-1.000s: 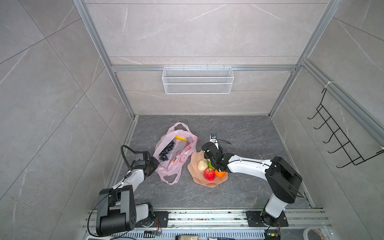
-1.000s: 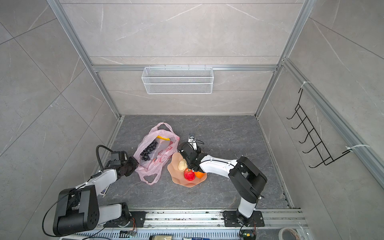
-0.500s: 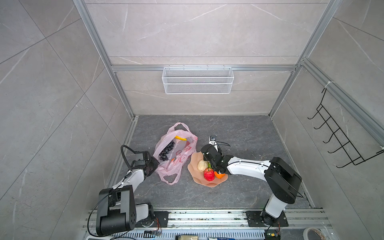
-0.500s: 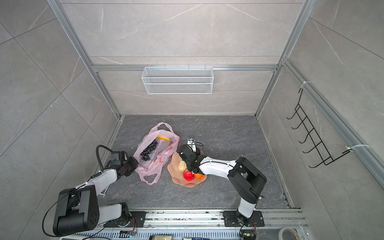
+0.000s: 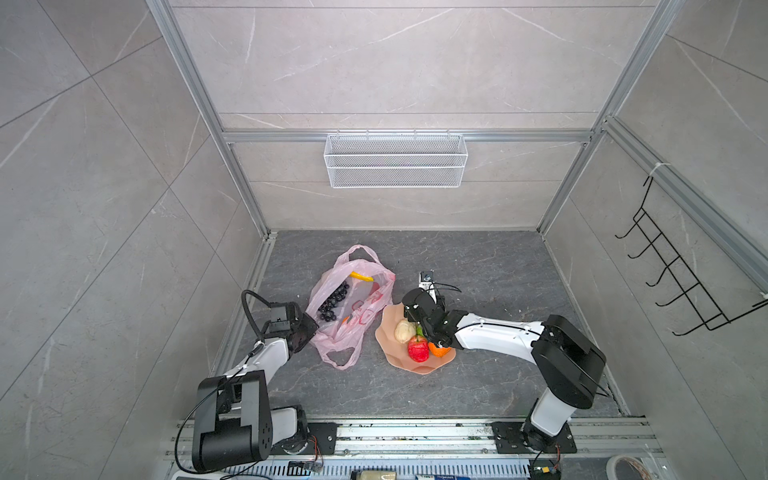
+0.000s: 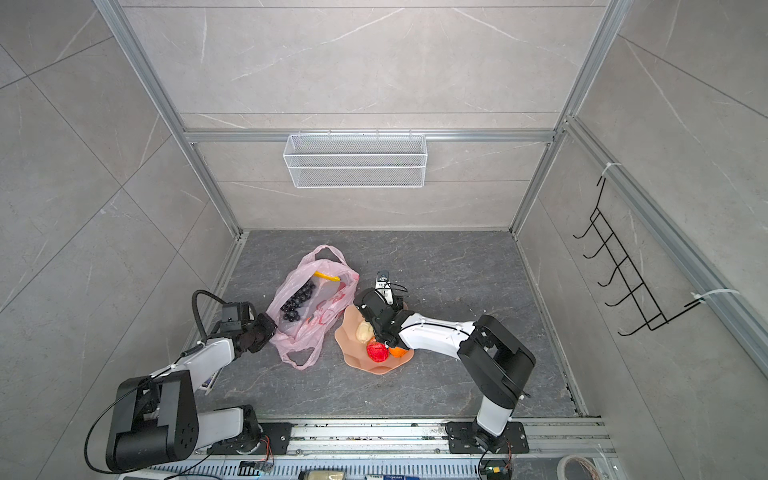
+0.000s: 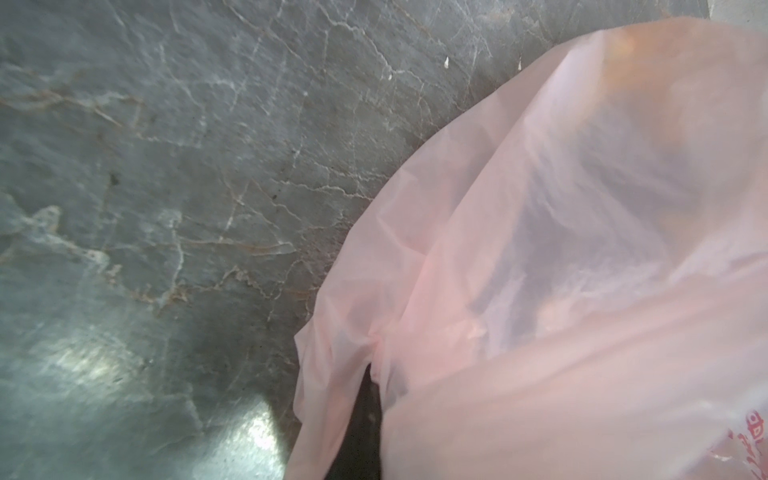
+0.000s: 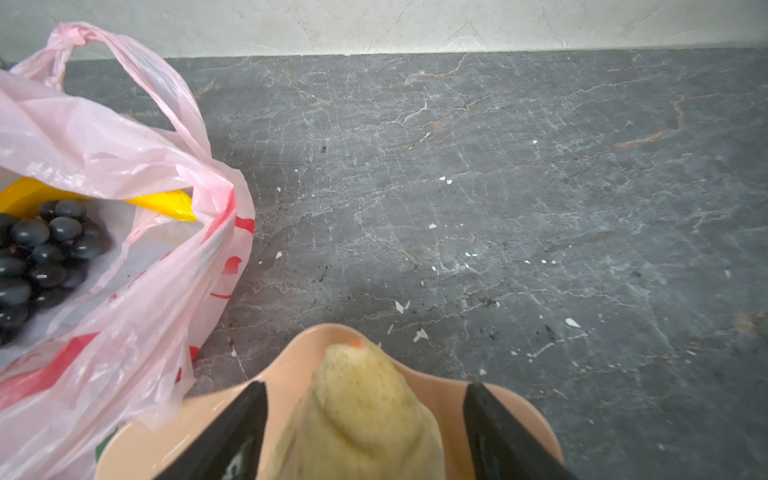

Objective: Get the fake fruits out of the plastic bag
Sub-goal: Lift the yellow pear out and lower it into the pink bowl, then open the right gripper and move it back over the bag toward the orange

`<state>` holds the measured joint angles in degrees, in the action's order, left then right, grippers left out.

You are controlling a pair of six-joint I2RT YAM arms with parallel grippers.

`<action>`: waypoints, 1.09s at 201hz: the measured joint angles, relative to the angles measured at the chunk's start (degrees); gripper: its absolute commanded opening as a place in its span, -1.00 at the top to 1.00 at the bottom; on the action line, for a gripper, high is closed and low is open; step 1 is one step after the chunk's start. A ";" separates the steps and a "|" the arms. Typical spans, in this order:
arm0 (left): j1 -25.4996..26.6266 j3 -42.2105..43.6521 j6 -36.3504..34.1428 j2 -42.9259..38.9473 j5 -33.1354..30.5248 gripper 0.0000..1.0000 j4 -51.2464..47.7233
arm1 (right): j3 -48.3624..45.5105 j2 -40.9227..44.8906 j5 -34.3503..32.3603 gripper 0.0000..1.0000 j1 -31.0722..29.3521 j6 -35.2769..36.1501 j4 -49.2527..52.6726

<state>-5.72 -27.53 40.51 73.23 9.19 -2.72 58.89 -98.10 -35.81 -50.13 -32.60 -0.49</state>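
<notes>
At the left of the right wrist view, the plastic bag (image 8: 124,174) was thin, translucent pink film, crinkled and faintly shiny. Inside it, the grape bunch (image 8: 41,257) looked like glossy dark plastic, and the banana (image 8: 166,203) was smooth and yellow. At lower centre, a cream lumpy fruit (image 8: 361,407) had matt, pitted skin and lay on a smooth peach plastic plate (image 8: 291,365). The floor (image 8: 498,187) was matt grey veined stone.

Robot lab test cell, not a home. Aluminium profile frame (image 5: 519,136) is boxing in grey marble-look wall panels (image 5: 395,62) and a dark stone-look floor (image 5: 478,266). White wire mesh basket (image 5: 395,166) is hanging at 12 o'clock, black wire hook rack (image 5: 681,286) at 3 o'clock. Slotted mounting rail (image 5: 415,432) at 6 o'clock is carrying the right arm's base plate (image 5: 507,440), cables trailing.
</notes>
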 measured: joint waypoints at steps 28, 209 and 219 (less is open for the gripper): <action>0.07 0.00 -0.02 0.00 -0.02 1.00 0.00 | 0.07 4.48 2.43 -0.64 1.16 0.00 1.36; 12.50 -4.26 -3.58 -2.49 -11.76 1.00 -3.52 | 39.85 -16.68 24.33 -0.34 -6.56 0.63 19.91; 12.48 -4.26 -3.61 -2.49 -12.28 1.00 -3.76 | 43.76 -20.04 25.46 -0.33 -6.84 0.15 21.77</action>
<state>6.76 -31.79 36.91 70.74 -3.09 -6.48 102.65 -118.15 -10.35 -56.97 -32.45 21.28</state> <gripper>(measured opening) 0.046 0.671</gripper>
